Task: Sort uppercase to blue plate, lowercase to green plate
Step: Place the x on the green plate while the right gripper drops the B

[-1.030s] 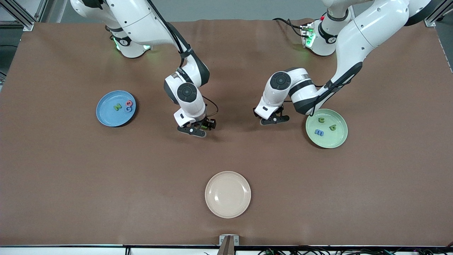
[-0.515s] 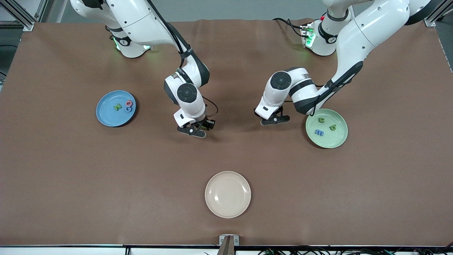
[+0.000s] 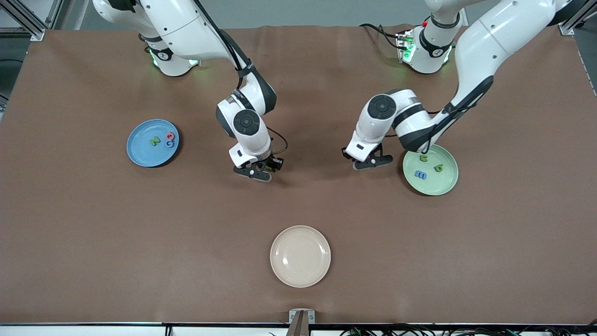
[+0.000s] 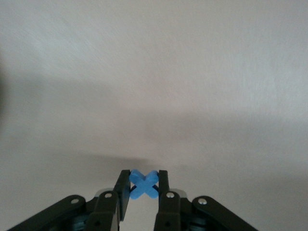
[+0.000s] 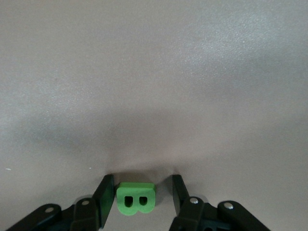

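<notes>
On the brown surface (image 3: 93, 233), blue plate (image 3: 140, 156) and green plate (image 3: 440, 184) each hold three letters. Left hand (image 4: 143, 192), over the surface beside the green plate, pinches the blue X (image 4: 143, 184); a release over it comes next. Right hand (image 5: 139, 199) straddles the green B (image 5: 136, 198), fingers apart, and must close.

Blue plate (image 3: 148, 145) holds three letters; green plate (image 3: 440, 179) three; cream plate (image 3: 300, 256) bare.

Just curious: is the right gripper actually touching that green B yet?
Apart. The right wrist view shows the right gripper open, brown table visible between each finger and the green B.
</notes>
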You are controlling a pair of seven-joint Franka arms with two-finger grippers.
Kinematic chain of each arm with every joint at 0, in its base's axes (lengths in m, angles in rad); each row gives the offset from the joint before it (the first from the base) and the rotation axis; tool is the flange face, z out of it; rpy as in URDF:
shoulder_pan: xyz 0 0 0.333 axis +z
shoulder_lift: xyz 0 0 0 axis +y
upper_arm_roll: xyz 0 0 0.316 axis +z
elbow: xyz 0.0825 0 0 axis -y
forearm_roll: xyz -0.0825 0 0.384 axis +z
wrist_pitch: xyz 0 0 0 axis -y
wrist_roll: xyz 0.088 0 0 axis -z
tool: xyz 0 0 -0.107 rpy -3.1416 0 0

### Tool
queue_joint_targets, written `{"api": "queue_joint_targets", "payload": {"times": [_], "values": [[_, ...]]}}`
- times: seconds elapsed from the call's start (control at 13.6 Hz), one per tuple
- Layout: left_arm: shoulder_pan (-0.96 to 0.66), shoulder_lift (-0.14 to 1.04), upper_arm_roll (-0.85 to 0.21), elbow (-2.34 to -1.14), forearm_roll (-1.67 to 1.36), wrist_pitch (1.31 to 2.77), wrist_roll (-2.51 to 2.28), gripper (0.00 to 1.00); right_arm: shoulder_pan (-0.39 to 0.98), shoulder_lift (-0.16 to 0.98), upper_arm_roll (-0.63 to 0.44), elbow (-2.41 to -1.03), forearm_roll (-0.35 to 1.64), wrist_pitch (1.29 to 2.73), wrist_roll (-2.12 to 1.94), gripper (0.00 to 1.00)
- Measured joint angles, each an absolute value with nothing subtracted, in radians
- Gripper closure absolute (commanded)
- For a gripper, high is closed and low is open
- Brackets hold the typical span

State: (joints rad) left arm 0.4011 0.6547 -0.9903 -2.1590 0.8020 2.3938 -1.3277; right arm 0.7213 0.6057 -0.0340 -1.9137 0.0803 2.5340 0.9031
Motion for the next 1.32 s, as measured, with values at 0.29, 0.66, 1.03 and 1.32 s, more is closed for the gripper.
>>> {"api": "queue_joint_targets", "payload": {"times": [0.29,0.66,1.03,1.32], "values": [[0.648,0.642,-1.159,-2.175,0.802,2.269,-1.181,0.89,0.722,0.603,-0.034,-1.909,0.08,2.529,0.912,0.97],[0.924,0.641,-1.261,-2.241,0.802,2.179,-0.928,0.89,0.701,0.598,-0.048,-1.907,0.081,2.482,0.852,0.99],[1.132,0.641,-1.275,-2.321,0.802,2.178,-0.71,0.88,0.492,0.467,-0.066,-2.041,0.08,2.389,0.46,0.99],[1.191,0.642,-1.275,-2.346,0.835,2.178,-0.665,0.88,0.341,0.289,-0.069,-2.237,0.08,2.386,0.17,0.99]]}}
